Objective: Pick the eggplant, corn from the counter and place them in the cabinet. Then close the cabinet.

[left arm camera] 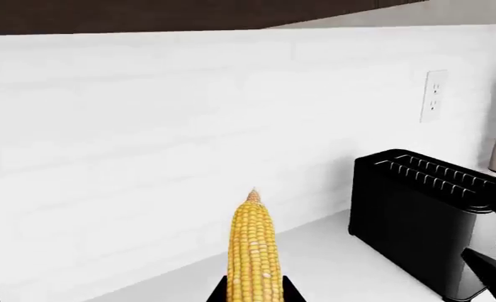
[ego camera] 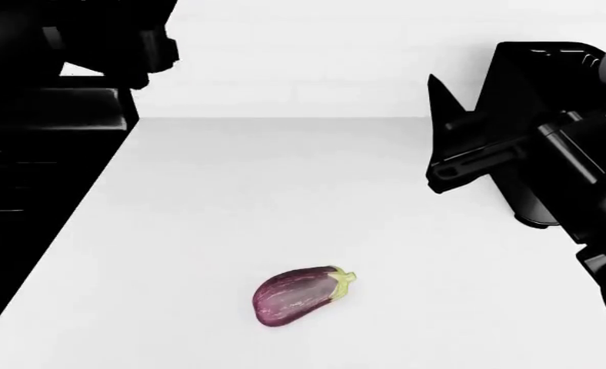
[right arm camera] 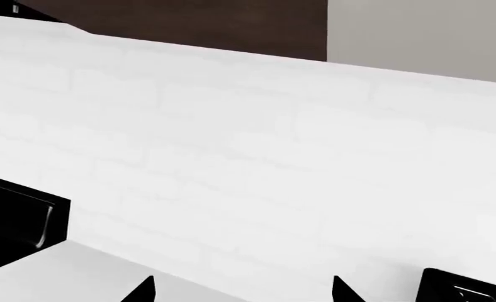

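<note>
The left pincer [left arm camera: 255, 296] is clamped on the corn [left arm camera: 254, 251], which sticks straight out ahead of it, tapered tip pointing at the white tiled wall [left arm camera: 164, 138], held above the white table [left arm camera: 340, 264]. Off to one side of this pincer stands a black toaster [left arm camera: 424, 220] with slotted top, and on the wall above it a white outlet [left arm camera: 434, 95]. The right pincer [right arm camera: 241, 290] has its two dark fingertips [right arm camera: 140, 290] spread well apart with nothing between them, hanging over the table and facing the same tiled wall; a dark cabinet [right arm camera: 214, 28] runs above that wall. In the head view the right pincer [ego camera: 449, 146] hangs high at the right and the left arm [ego camera: 88, 38] at the upper left. The eggplant [ego camera: 298, 295] lies on its side on the table [ego camera: 282, 192], well apart from both pincers, nearer the robot, its pale stem cap toward the right pincer's side.
</note>
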You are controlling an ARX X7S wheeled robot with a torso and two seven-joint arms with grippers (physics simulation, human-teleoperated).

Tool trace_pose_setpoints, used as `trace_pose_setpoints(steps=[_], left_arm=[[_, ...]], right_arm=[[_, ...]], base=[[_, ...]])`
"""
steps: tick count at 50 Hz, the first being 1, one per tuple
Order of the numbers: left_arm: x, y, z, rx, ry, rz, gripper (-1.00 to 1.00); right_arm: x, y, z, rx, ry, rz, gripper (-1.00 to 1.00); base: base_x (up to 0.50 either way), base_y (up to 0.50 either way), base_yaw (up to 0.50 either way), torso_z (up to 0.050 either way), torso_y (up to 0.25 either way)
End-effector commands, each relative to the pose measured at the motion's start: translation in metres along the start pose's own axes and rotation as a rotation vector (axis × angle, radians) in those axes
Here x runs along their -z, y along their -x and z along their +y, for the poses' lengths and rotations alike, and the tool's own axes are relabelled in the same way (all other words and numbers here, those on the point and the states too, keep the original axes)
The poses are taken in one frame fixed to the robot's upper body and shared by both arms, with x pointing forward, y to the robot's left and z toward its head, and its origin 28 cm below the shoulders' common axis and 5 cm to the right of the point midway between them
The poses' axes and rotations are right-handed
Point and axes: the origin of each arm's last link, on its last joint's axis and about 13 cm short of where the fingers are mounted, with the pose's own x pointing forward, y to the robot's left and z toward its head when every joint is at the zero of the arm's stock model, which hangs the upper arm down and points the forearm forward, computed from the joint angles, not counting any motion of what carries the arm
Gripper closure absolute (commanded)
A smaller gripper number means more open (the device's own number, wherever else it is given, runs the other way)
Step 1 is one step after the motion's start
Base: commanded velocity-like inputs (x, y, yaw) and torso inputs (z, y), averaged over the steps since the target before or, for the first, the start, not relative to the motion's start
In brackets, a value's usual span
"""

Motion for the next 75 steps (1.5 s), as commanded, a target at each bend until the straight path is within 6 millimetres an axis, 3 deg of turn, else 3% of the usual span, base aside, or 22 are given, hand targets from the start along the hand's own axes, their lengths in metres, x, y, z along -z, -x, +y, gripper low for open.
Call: trace_pose_setpoints(steps=[1,13,27,33,45,61,75], left_arm=[[-0.046,0.01,-0.003,0.142,-0.027,-0.128,1.0],[-0.074,0.015,-0.001,0.079,-0.134,-0.317,1.0],[-0.143,0.023,-0.004,0.009,-0.201,-0.466,1.0],[-0.167,0.012,0.005,-0.052,-0.204,-0.479,1.0],[-0.201,-0.031,0.025,-0.152,-0.218,-0.473,1.0],[-0.189,-0.055,0.059,-0.456,-0.154,-0.334,1.0],[-0.177,-0.059,0.068,-0.462,-0.084,-0.221,1.0]], right_arm=[[0.0,-0.001,0.0,-0.001,-0.005,-0.008,-1.0],[0.0,-0.004,0.0,-0.006,-0.008,-0.011,-1.0],[0.0,-0.005,0.001,-0.011,-0.006,-0.011,-1.0],[0.0,-0.005,0.001,-0.014,-0.005,-0.009,-1.0],[-0.002,-0.007,0.001,-0.021,-0.001,-0.006,-1.0],[0.0,-0.006,0.0,-0.021,-0.003,-0.001,-1.0],[0.002,-0.006,-0.001,-0.019,-0.005,-0.003,-1.0]], base=[[0.0,0.0,0.0,0.0,0.0],[0.0,0.0,0.0,0.0,0.0],[0.0,0.0,0.0,0.0,0.0],[0.0,0.0,0.0,0.0,0.0],[0.0,0.0,0.0,0.0,0.0],[0.0,0.0,0.0,0.0,0.0],[0.0,0.0,0.0,0.0,0.0]])
